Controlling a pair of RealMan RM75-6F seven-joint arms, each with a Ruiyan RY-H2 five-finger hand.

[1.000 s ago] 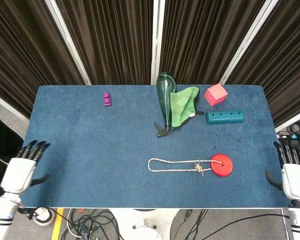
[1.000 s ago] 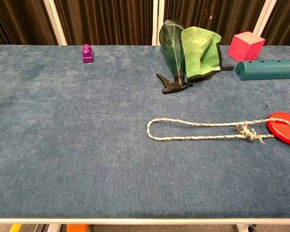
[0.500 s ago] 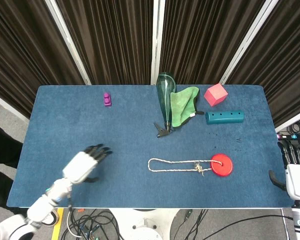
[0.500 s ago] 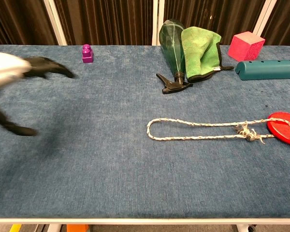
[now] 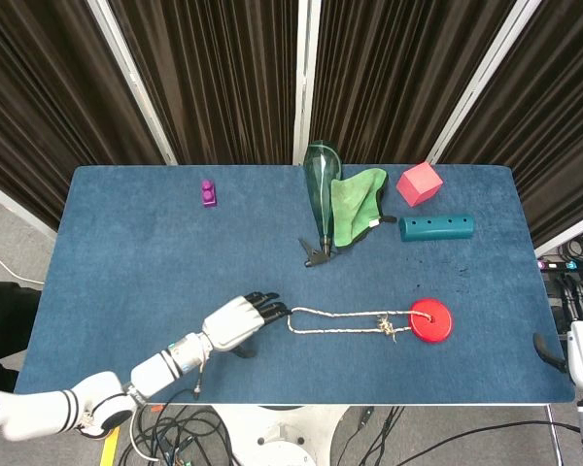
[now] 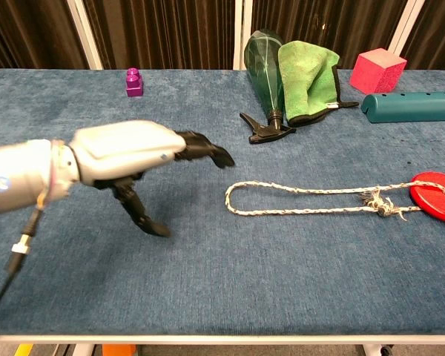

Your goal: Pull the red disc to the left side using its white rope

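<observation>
The red disc [image 5: 431, 319] [image 6: 437, 196] lies flat at the table's front right. Its white rope [image 5: 340, 321] [image 6: 304, 200] runs left from it in a long narrow loop with a knot near the disc. My left hand [image 5: 239, 322] [image 6: 137, 159] hovers just left of the loop's end, fingers spread and reaching toward it, thumb pointing down, holding nothing. The fingertips [image 5: 270, 307] are close to the loop's end; contact cannot be told. My right hand [image 5: 581, 335] stays off the table's right edge, fingers apart and empty.
At the back stand a green spray bottle [image 5: 322, 199] lying down, a green cloth [image 5: 356, 204], a pink cube [image 5: 419, 183] and a teal block with holes [image 5: 436, 227]. A small purple brick [image 5: 208, 193] sits at the back left.
My left hand has swept from the table's left edge rightward across the front, arriving beside the rope loop's left end. The rope, the disc and the right hand stay nearly where they were.
</observation>
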